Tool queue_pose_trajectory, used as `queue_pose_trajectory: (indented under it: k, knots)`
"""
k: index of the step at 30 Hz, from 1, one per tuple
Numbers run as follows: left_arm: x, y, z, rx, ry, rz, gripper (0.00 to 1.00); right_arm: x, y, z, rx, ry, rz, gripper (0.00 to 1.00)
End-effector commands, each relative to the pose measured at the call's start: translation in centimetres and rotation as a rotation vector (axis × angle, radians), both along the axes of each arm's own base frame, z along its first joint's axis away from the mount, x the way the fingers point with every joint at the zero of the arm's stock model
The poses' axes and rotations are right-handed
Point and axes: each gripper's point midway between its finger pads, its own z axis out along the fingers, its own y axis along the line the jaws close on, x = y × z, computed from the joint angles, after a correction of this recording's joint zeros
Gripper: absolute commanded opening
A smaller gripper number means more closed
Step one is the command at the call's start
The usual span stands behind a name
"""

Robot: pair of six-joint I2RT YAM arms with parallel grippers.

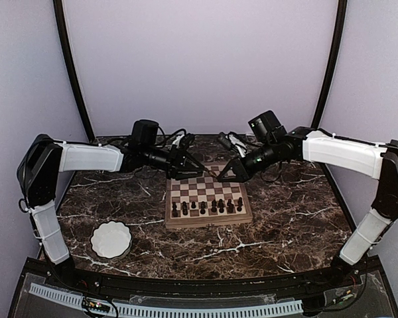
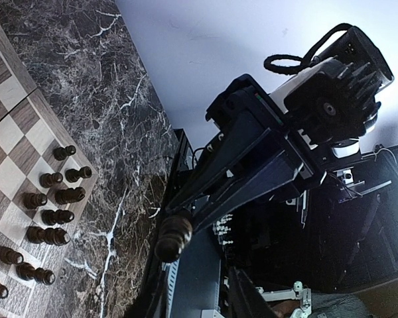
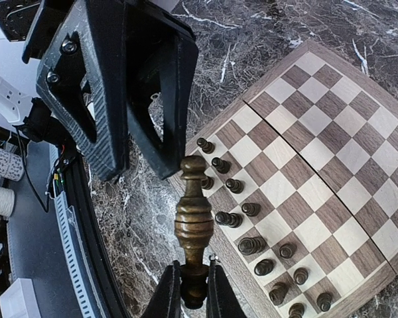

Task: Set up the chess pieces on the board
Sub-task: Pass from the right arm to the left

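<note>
The board (image 1: 205,223) lies mid-table, with several dark chess pieces (image 1: 212,207) along its near rows; they also show in the right wrist view (image 3: 252,245). My right gripper (image 3: 194,281) is shut on the base of a brown chess piece (image 3: 194,218) held above the board's far edge. The piece's head points at my left gripper's fingers (image 3: 106,99), which stand partly apart. In the left wrist view this piece (image 2: 171,238) sits just off the tips of my left gripper (image 2: 182,222). From above, the left gripper (image 1: 189,164) and right gripper (image 1: 225,175) meet tip to tip.
A white scalloped bowl (image 1: 111,239) stands on the dark marble table near the left front. Cables hang behind both wrists at the back. The black table edge and a white ruled strip run along the front.
</note>
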Motion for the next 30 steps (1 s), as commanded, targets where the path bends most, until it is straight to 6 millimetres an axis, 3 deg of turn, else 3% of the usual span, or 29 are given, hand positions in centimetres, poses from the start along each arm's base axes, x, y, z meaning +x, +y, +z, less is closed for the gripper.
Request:
queue_pose_trajectory:
  k: [1, 12, 30]
  knots:
    - [-0.14, -0.25, 0.71, -0.009, -0.013, -0.019, 0.34, -0.44, 0.97, 1.29, 0.037, -0.015, 0.039, 0.05]
    - [-0.10, -0.72, 0.75, -0.014, -0.010, -0.034, 0.33, -0.82, 1.44, 1.12, 0.033, -0.012, 0.060, 0.05]
    - [0.07, -0.97, 1.01, -0.016, -0.032, -0.034, 0.06, -0.80, 1.36, 0.65, 0.007, -0.014, 0.073, 0.05]
